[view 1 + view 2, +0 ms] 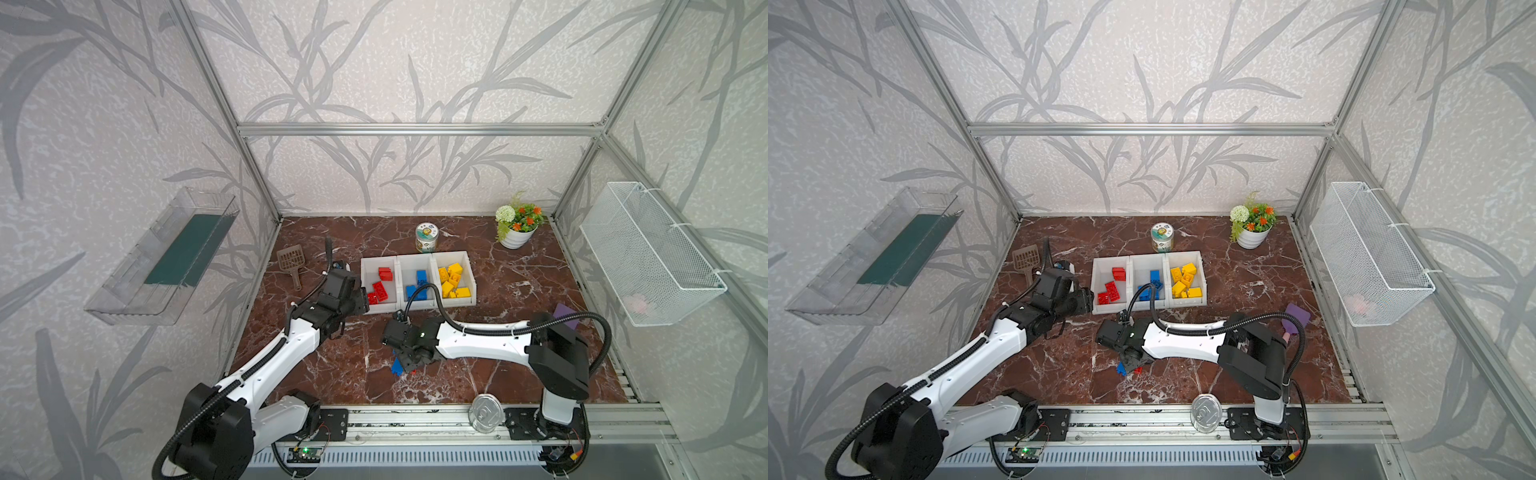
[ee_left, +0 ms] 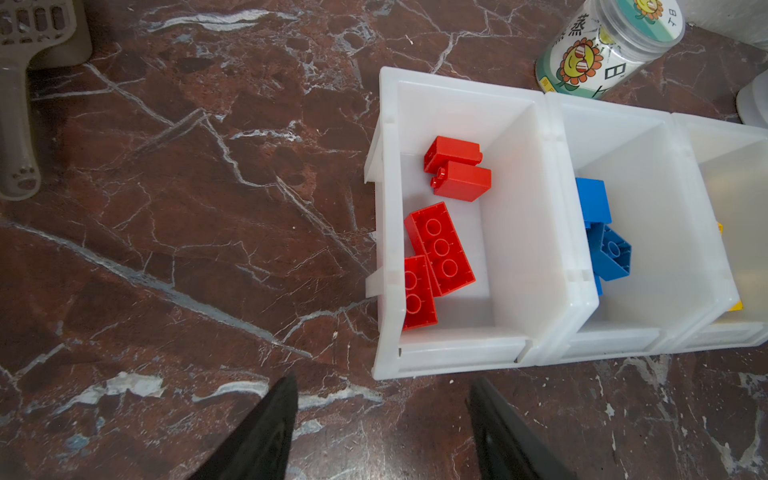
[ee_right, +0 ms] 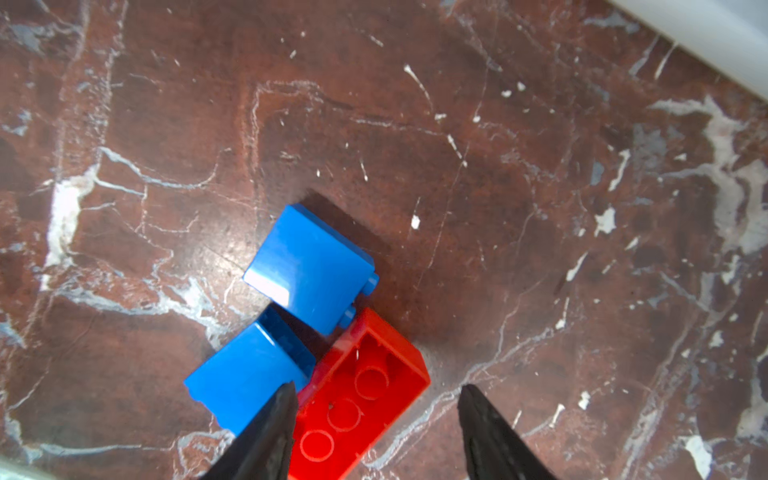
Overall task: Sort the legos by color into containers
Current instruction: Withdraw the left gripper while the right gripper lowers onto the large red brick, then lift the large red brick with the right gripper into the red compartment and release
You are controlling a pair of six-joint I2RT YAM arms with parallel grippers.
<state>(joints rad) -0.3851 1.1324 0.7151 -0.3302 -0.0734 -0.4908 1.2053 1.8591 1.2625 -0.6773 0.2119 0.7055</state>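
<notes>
Item, work surface: I am looking at a marble table [image 1: 519, 291] fenced by metal frame rails on all sides, with open floor lying to the right of the containers and across the near left. Item, containers [image 1: 415, 256]: three joined white bins are sitting mid-table in a row, with a jar [image 1: 427, 237] just behind them, a scoop [image 1: 291, 259] off to their left and a flower pot [image 1: 517, 226] at the far right corner. A round tin [image 1: 484, 413] is resting on the front rail. Item, sorted stock: red bricks [image 2: 440, 249] are lying in the left bin, blue bricks [image 1: 420, 277] in the middle one and yellow bricks [image 1: 451, 278] in the right one. Item, unsorted stock: a loose red brick [image 3: 365, 386], studs down, is lying on the table near the front middle. It is touching a blue brick [image 3: 309, 266], and a second blue brick [image 3: 245, 382] is lying against them. Item, left gripper [image 2: 384, 378]: the arm is stretching from the front left base, and the gripper is hanging beside the near left corner of the bins. Its fingers [image 2: 266, 424] are standing well apart with nothing between them. Item, right gripper [image 3: 376, 388]: the forearm is running leftward across the near half of the table, wrist turned down over the loose pile. The jaws are parted and straddling the red brick, with one finger [image 3: 266, 432] over the seam against the second blue brick. The opposite finger is standing clear of the brick, so I am seeing no grip.
</notes>
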